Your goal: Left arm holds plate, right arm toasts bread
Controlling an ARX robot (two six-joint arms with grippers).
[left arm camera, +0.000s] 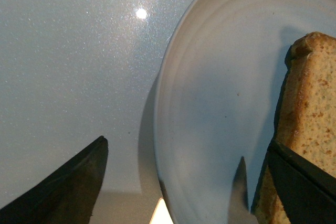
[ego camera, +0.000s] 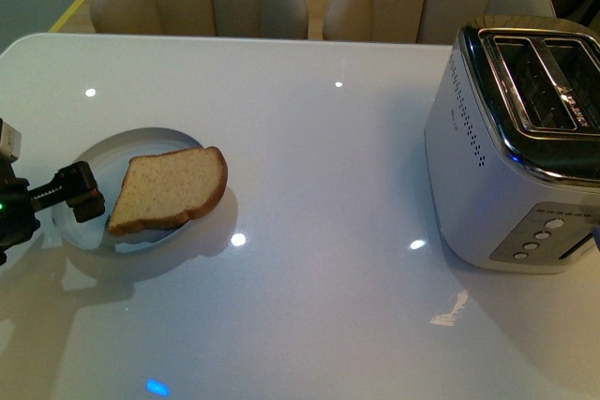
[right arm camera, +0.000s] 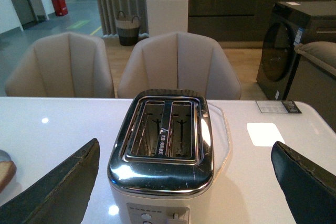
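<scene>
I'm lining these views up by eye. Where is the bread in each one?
Front: bread left of centre, on the plate.
Left wrist: bread at the picture's right edge, on that plate.
Right wrist: bread only a brown sliver at the picture's lower left edge.
Shared landmark: the white table, in all three.

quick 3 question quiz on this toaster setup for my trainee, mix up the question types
1. True or false: a slice already sits in the toaster.
2. The bread lies: A) on the plate; B) on the bare table; C) in a toaster slot.
3. Fill in: the ___ hand is at the plate's rim, fingers apart.

Key: 1 false, both slots are empty. 2 A. 3 left; the left hand has the rim running between its fingers.
</scene>
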